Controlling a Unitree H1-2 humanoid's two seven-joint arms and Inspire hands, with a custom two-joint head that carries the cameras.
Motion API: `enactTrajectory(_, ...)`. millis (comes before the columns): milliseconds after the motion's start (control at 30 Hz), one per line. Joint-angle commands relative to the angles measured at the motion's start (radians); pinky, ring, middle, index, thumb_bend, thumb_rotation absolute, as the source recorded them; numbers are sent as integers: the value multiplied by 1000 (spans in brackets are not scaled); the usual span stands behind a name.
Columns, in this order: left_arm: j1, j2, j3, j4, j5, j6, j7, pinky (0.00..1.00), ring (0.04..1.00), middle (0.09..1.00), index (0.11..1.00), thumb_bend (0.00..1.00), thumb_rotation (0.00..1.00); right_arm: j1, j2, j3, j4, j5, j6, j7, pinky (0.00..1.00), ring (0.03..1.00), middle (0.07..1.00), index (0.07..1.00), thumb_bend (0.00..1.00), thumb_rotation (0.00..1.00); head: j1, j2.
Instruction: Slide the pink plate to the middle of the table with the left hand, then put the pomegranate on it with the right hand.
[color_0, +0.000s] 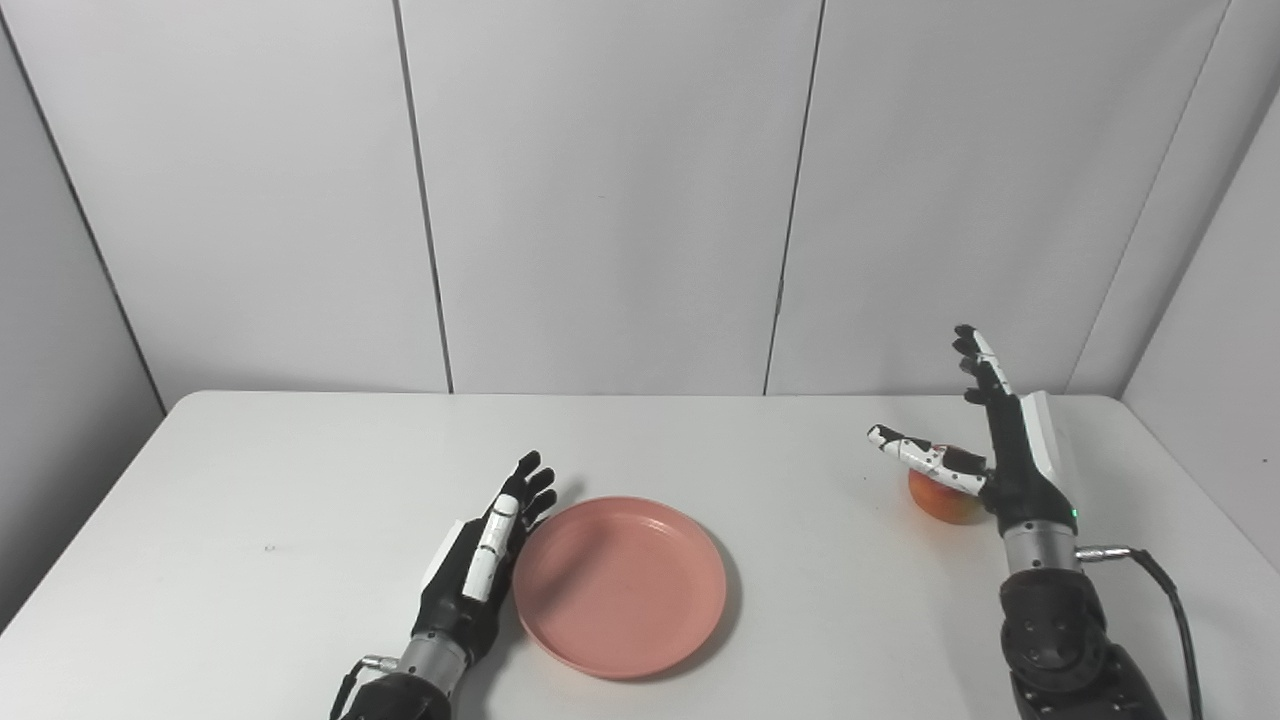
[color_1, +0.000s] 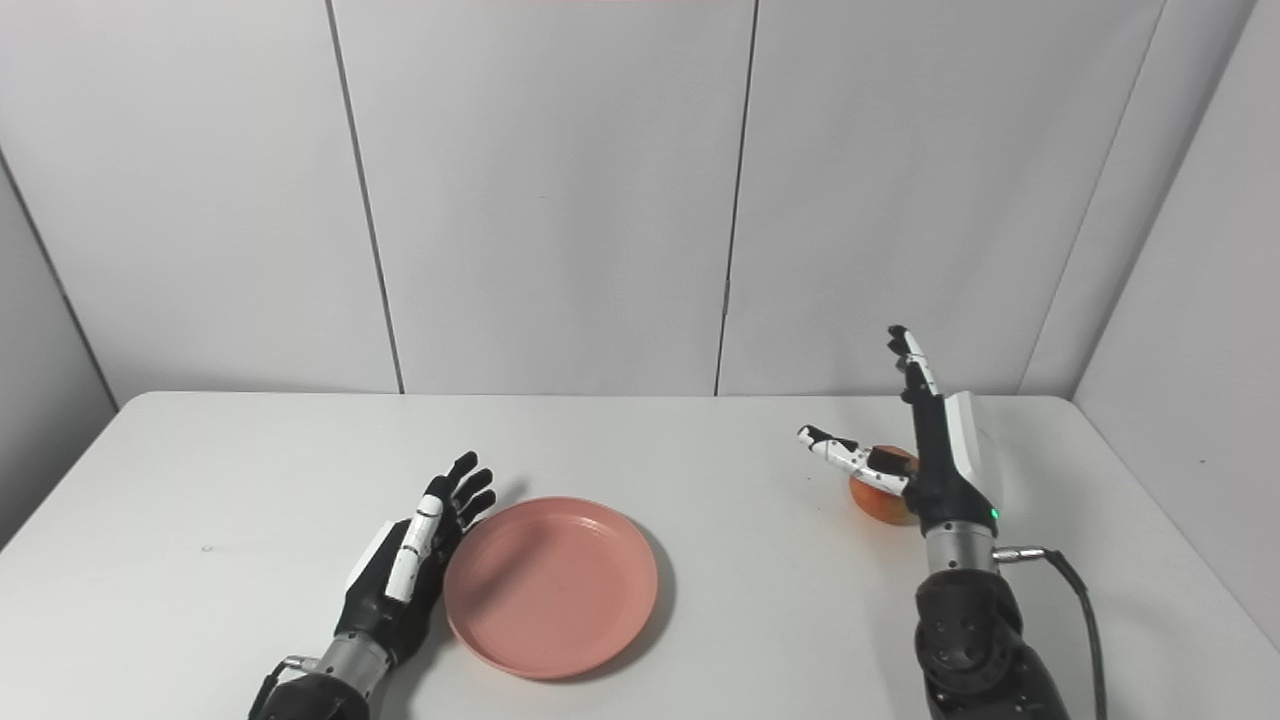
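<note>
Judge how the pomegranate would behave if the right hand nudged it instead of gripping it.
The pomegranate looks round, so it would probably roll across the table. It seems firm, unlikely to squash. The right hand is open above it, so nothing steadies it yet.

Right eye view: your two hands at the white table (color_1: 700, 470), plate near left of centre, fruit at right.

Your left hand (color_1: 405, 570) is turned on its side with fingers extended, its edge against the left rim of the pink plate (color_1: 550, 585). Your right hand (color_1: 925, 450) stands upright and spread, thumb reaching left over the pomegranate (color_1: 878, 500), which rests on the table just beside the palm.
</note>
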Motion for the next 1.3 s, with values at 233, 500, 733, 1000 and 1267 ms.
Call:
enactTrajectory(233,-11,7,14,12,-7,-6,3,932,960,966,968,533,1000,-73,-91,11,51,-77,-10,-48,780,865,888,905,835,418,1,1)
enactTrajectory(500,-9,9,13,7,1,-5,4,928,958,963,965,520,1000,-85,-112,20,115,-61,27,-8,767,868,900,905,839,371,1,1)
enactTrajectory(733,-8,11,14,3,4,-6,5,921,956,962,963,515,1000,-94,-123,35,186,-54,12,-4,764,863,895,899,858,362,1,3)
enactTrajectory(1000,-7,8,18,-1,-8,9,3,931,959,964,964,532,1000,-92,-123,58,190,-55,35,18,770,866,902,907,855,390,2,4)
enactTrajectory(1267,-8,9,17,0,-3,0,-1,925,958,962,963,514,1000,-98,-119,76,222,-49,55,30,761,867,901,907,863,358,1,9)
